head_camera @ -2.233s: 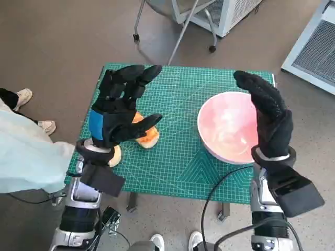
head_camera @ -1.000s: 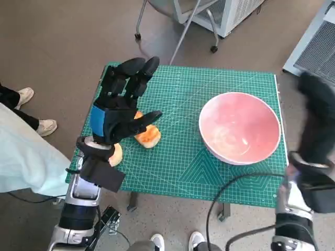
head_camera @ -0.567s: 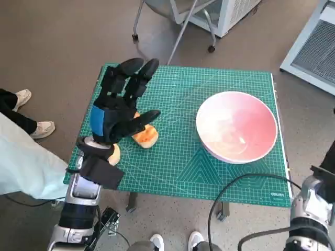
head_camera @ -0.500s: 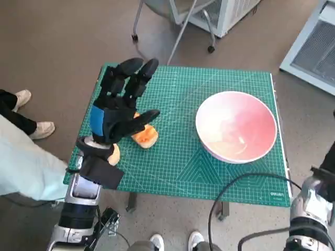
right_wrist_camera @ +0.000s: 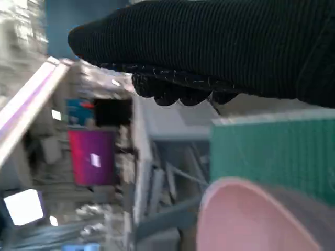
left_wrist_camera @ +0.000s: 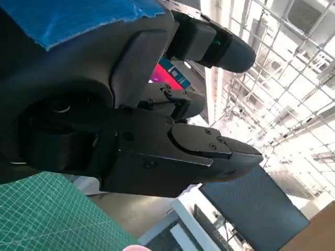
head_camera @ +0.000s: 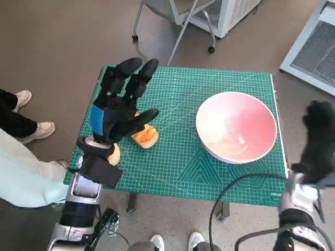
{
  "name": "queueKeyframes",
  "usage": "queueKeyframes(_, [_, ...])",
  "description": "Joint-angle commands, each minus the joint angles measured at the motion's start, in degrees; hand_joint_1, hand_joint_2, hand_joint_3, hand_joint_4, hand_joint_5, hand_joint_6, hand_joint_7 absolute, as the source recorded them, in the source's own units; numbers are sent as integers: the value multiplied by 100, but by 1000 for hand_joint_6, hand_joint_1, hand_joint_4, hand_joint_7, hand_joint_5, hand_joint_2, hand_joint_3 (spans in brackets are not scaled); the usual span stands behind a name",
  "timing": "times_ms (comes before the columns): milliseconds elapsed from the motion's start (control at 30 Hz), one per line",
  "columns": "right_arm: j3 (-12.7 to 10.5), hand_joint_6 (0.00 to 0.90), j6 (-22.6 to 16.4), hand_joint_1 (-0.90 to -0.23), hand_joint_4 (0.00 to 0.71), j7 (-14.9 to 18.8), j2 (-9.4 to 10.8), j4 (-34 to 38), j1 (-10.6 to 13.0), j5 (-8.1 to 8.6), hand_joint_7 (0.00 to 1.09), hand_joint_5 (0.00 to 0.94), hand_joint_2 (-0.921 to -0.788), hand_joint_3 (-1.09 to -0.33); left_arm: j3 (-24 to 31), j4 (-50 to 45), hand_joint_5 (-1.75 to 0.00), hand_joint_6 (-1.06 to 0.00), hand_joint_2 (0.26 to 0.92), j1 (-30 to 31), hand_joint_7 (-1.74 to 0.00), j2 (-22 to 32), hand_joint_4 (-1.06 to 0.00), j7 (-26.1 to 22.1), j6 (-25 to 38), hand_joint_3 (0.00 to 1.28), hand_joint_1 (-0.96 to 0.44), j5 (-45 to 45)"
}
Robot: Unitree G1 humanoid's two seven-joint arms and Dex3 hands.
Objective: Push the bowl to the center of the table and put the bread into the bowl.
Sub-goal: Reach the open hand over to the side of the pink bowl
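Observation:
The pink bowl [head_camera: 236, 127] stands on the right part of the green mat table [head_camera: 183, 167], close to its right edge. An orange piece of bread [head_camera: 146, 137] lies left of centre, and a second piece [head_camera: 114, 155] sits by my left wrist. My left hand [head_camera: 121, 104] hovers over the bread with its fingers spread, holding nothing. My right hand [head_camera: 319, 133] is raised just off the table's right edge, beside the bowl and apart from it. The right wrist view shows the glove [right_wrist_camera: 220, 47] above the bowl's rim [right_wrist_camera: 256, 219].
A chair with castors [head_camera: 172, 31] and a white cabinet [head_camera: 225, 13] stand beyond the table's far edge. A grilled unit [head_camera: 314, 47] is at the far right. A person's shoes [head_camera: 23, 97] and pale sleeve [head_camera: 26, 172] are at the left. A black cable [head_camera: 235, 188] crosses the near right corner.
My right hand left the bowl, swung out past the table's right edge, and came down beside the bowl. The bowl, bread and left hand stay put.

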Motion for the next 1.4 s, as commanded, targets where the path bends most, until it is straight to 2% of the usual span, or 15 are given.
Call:
queueKeyframes(33, [65,-1,330,-479,263,68,164,223,-123,1,655,1,-921,-917,53,45,-221,-154,916,-76,-749,106,-282,-6,-61,86,-128,-58])
queueKeyframes(133, [114,-1,427,-480,256,50,207,273,-198,-41,645,0,-921,-918,67,15,-219,-156,918,-46,-744,130,-285,12,-62,83,-136,-43])
queueKeyframes(300, [123,0,669,-474,245,153,309,360,-394,24,651,0,-921,-925,123,-38,-212,-158,921,10,-731,196,-288,10,-99,83,-152,-92])
queueKeyframes(600, [77,-1,1048,-510,252,228,477,419,-730,115,657,7,-921,-914,196,-220,-187,-172,921,114,-695,250,-299,37,-134,93,-169,-71])
queueKeyframes(967, [116,8,1399,-515,254,191,638,520,-1122,43,673,6,-921,-907,288,-432,-157,-191,921,242,-661,282,-314,109,-134,98,-171,24])
queueKeyframes(1400, [225,1,1585,-512,286,102,890,581,-1469,-73,701,20,-921,-915,364,-507,-143,-204,921,341,-653,338,-325,149,-158,103,-170,87])
